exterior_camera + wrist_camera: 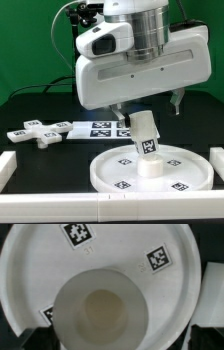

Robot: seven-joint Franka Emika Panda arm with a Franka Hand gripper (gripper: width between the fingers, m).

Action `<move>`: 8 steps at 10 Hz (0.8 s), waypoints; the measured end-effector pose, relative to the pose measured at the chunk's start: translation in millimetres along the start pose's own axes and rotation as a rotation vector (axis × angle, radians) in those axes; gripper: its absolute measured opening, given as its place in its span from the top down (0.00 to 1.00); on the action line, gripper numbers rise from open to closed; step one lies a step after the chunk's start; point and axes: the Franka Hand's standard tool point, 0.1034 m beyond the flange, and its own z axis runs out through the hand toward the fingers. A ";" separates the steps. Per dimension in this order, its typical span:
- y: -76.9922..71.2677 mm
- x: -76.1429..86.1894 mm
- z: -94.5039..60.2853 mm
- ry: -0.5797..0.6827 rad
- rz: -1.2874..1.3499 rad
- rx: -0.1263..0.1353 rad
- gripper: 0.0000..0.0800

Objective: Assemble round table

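Just under wide-spread claw [148,111]; leg [148,143] on disc [112,172]

We see a flat green backdrop [30,45] filling the exterior view from nine round to eleven o'clock, and it shows again as a strip near three o'clock. Below it a matte black table [45,155] spreads across the lower half. White border blocks [8,165] fence the table: one at eight o'clock, one at four o'clock, and a long one along six o'clock. The marker board [95,128] lies flat on the table, just off centre toward nine o'clock. The light is soft and even (we make out no hard shadows). The wrist view catches only a dark patch of that table.
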 end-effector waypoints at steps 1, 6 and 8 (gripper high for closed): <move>0.8 0.0 0.5 0.005 -0.004 -0.002 0.19; 10.1 -16.5 12.8 0.053 0.009 -0.030 0.19; 10.1 -16.4 13.3 0.056 0.009 -0.032 0.21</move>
